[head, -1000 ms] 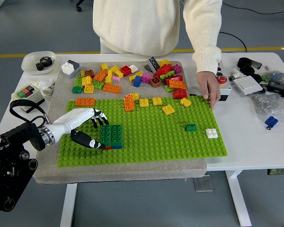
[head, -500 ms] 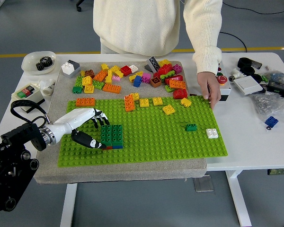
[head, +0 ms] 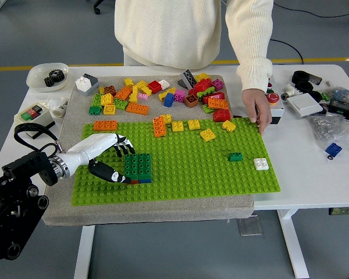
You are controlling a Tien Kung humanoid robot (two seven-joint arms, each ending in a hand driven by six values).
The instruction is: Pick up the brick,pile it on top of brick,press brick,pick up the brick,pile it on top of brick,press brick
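A dark green brick stack [head: 138, 167] stands on the bright green baseplate [head: 180, 168] at its left part, with red and blue bricks showing at the stack's bottom edge. My left hand [head: 113, 160] sits just left of the stack, its black-tipped fingers [head: 125, 149] curled over the stack's far left corner and the thumb [head: 107, 172] against its near left side. Loose bricks in many colours [head: 163, 96] lie beyond the plate. A small green brick [head: 235, 156] and a white brick [head: 260, 164] sit on the plate's right part. The right arm is out of view.
A person in a cream sweater stands at the far side, one hand [head: 257, 110] resting at the plate's far right corner. A bowl with black gears [head: 47, 76] is at the far left. Boxes, cables and a blue brick [head: 333, 150] lie at the right.
My left hand and the stack have hardly moved; the hand has shifted only slightly. The person's hand has stayed where it was.
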